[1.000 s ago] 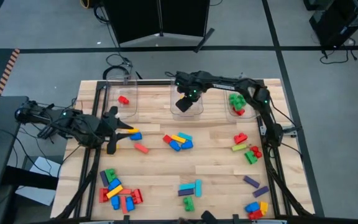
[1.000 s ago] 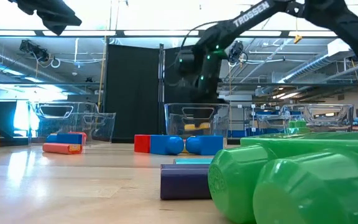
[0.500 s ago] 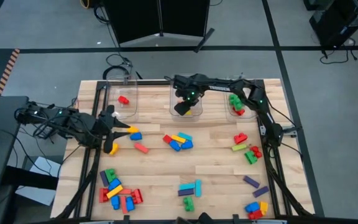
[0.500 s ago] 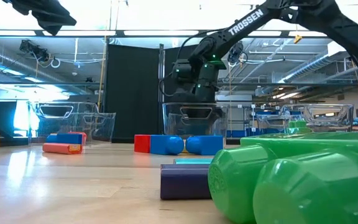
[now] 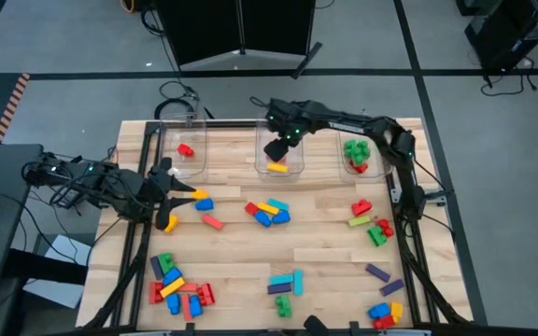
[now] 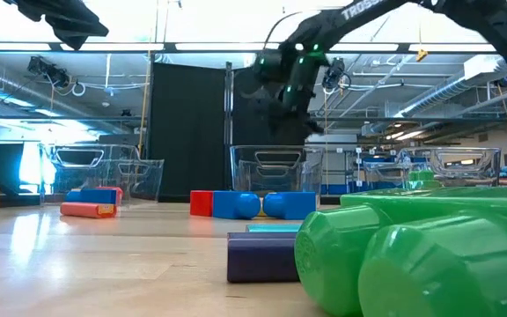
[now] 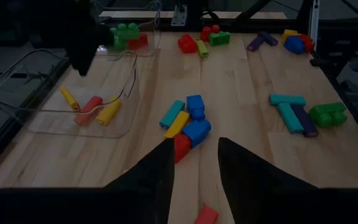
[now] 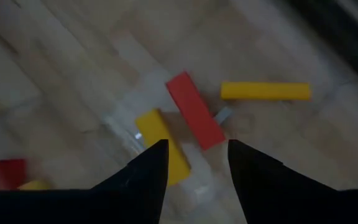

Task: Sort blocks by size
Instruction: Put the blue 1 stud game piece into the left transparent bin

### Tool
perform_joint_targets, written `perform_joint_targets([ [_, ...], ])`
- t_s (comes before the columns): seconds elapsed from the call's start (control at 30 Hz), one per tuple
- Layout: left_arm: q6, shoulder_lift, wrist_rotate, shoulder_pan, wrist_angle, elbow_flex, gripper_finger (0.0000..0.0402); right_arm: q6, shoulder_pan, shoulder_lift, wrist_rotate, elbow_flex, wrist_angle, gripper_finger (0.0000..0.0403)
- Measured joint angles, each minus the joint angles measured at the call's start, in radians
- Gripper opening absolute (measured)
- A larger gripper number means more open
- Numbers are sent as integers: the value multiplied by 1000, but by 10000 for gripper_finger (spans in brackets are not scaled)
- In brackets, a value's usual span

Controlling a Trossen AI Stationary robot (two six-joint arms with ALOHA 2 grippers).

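Many coloured blocks lie in groups on the wooden table (image 5: 325, 257): a centre cluster (image 5: 269, 212), a near-left cluster (image 5: 177, 285) and groups at the right (image 5: 372, 224). My right gripper (image 5: 278, 147) hangs open and empty above the middle clear bin (image 5: 278, 159), where two yellow blocks (image 8: 160, 143) and a red one (image 8: 194, 109) lie on the floor. My left gripper (image 5: 169, 196) is open and empty at the table's left, beside a yellow (image 5: 197, 194) and a blue block (image 5: 203, 203). A red block (image 7: 207, 214) lies just ahead of its fingers.
The left bin (image 5: 185, 149) holds one red block. The right bin (image 5: 358, 154) holds green and red blocks. Cyan, purple and green blocks (image 5: 286, 285) lie near the front. A large green block (image 6: 412, 255) fills the low view's right foreground.
My right gripper has dipped toward the middle bin, then risen again above it. A yellow block now shows in the bin below it in the high view.
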Motion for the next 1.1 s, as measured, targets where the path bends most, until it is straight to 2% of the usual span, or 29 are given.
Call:
perform_joint_targets([
  [0.23, 0, 0, 0, 0, 10, 0, 131, 58, 23, -108, 51, 0, -17, 176],
  [0.47, -1, 1, 0, 0, 11, 0, 131, 51, 148, -217, 306, 0, -105, 176],
  [0.57, -1, 1, 0, 0, 11, 0, 131, 73, 226, -264, 377, 0, -145, 176],
  [0.93, -1, 1, -1, 0, 64, 0, 131, 72, 474, -334, 385, -2, -185, 176],
  [1.1, -2, 1, -1, 0, 93, 1, 131, 78, 558, -334, 385, -69, -158, 180],
])
